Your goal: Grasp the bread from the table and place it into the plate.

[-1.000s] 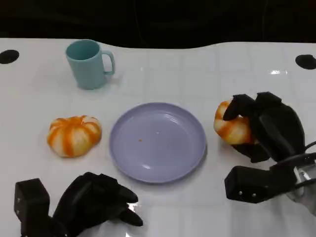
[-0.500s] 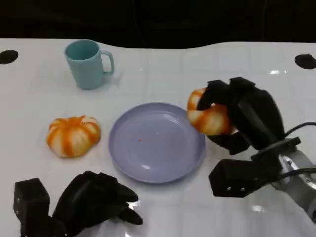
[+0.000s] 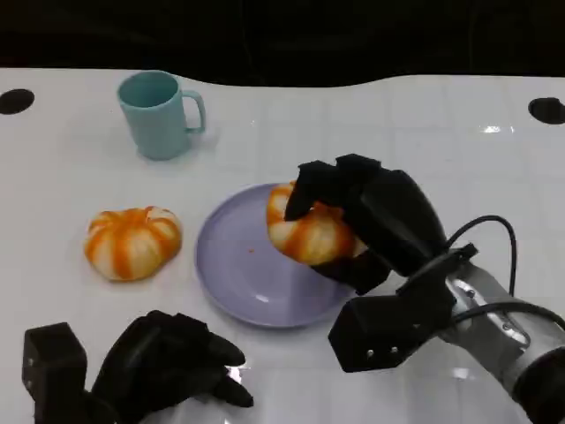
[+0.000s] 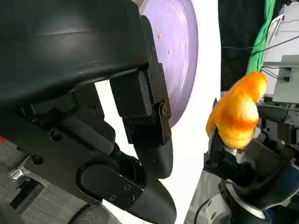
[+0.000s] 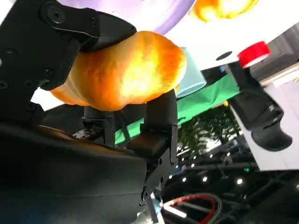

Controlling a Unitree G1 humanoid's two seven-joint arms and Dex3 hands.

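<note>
1. Head view: the bread (image 3: 311,232), clamped in the right hand (image 3: 375,221), now hangs over the right part of the purple plate (image 3: 231,265); a second ago it was right of the plate, beside the rim.
2. Right arm has swung left with it.
3. Left hand (image 3: 168,362) stays at the near left edge, fingers curled in, holding nothing.
4. Second bread (image 3: 132,242) left of the plate and teal mug (image 3: 159,114) at the far left are unmoved.

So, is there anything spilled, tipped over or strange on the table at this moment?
Nothing stands out. The teal ceramic mug stands upright, the round lilac plate lies flat with only a tiny orange crumb, and the right hand holds one orange-striped bread roll above it.
</note>
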